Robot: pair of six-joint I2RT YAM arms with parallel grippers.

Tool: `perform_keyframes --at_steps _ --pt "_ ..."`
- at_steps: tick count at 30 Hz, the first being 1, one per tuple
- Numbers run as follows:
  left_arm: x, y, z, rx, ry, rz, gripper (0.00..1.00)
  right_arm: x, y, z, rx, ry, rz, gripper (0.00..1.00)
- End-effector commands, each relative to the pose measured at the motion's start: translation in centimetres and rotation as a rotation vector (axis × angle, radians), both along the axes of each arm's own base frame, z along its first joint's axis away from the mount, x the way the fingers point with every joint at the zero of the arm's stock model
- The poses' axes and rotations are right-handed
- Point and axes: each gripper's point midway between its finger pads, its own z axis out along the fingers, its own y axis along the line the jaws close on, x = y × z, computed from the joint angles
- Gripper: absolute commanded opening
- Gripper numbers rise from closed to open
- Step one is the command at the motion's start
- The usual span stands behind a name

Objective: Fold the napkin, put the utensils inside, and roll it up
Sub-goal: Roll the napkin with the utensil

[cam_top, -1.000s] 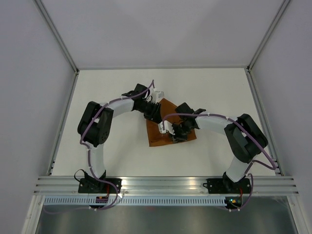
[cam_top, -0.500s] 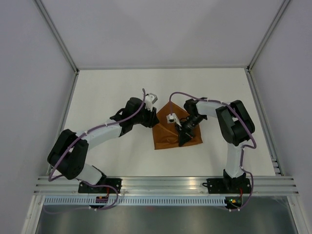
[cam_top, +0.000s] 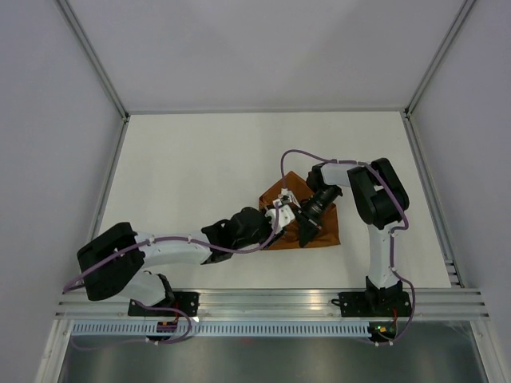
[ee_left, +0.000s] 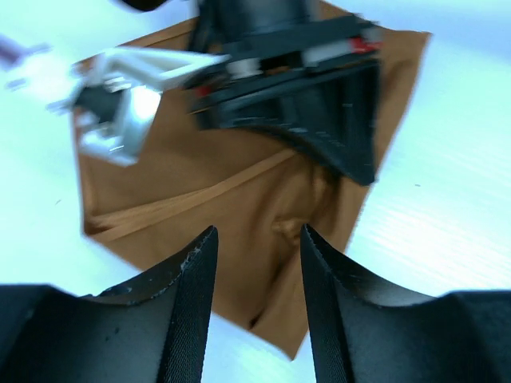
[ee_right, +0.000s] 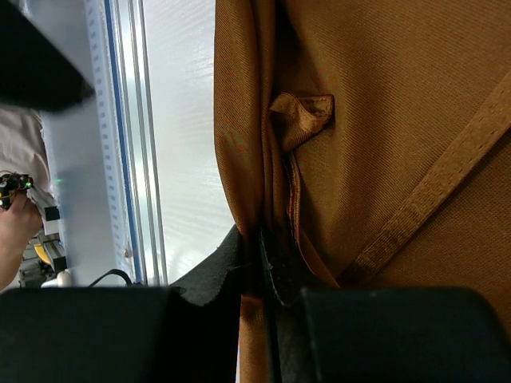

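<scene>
Just one rust-orange fabric napkin (cam_top: 329, 227) on the white bench (cam_top: 184, 175), peak pointing away, long edge left-right. My right gripper (ee_right: 267, 247) is pinching its fold, my left gripper (ee_left: 257, 239) hangs spread apart.

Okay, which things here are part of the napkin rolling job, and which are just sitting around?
Part of the job:
the napkin
the right gripper, shut on a fold of it
the left gripper, open, close by
No utensils show in any view.

Just there:
the table
the aluminium rail at its near edge
</scene>
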Motion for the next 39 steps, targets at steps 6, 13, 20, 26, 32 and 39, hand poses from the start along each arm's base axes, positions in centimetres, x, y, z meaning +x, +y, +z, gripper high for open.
perform_keyframes --at_steps 6,13,20,26,32,39 --pt "-3.3 -5.1 -1.7 0.125 -0.182 -0.195 0.54 1.7 -1.4 -3.3 -0.048 -0.116 0.078 0.18" --pt "-2.7 -6.1 -4.2 0.189 -0.243 -0.192 0.58 1.9 -1.4 -3.3 -0.052 -0.108 0.069 0.18" --pt "-2.3 -6.4 -5.9 0.238 -0.253 -0.204 0.60 2.0 -1.4 -3.4 -0.056 -0.102 0.065 0.18" --pt "-3.5 -6.3 -8.4 0.329 -0.174 -0.272 0.52 2.0 -1.4 -3.5 -0.064 -0.098 0.066 0.18" --pt "-4.5 -6.1 -10.3 0.381 -0.108 -0.322 0.33 2.2 -1.4 -3.6 -0.070 -0.095 0.063 0.18" --pt "-6.0 -5.9 -11.7 0.405 0.009 -0.383 0.02 2.5 -1.4 -3.4 -0.075 -0.123 0.056 0.21"
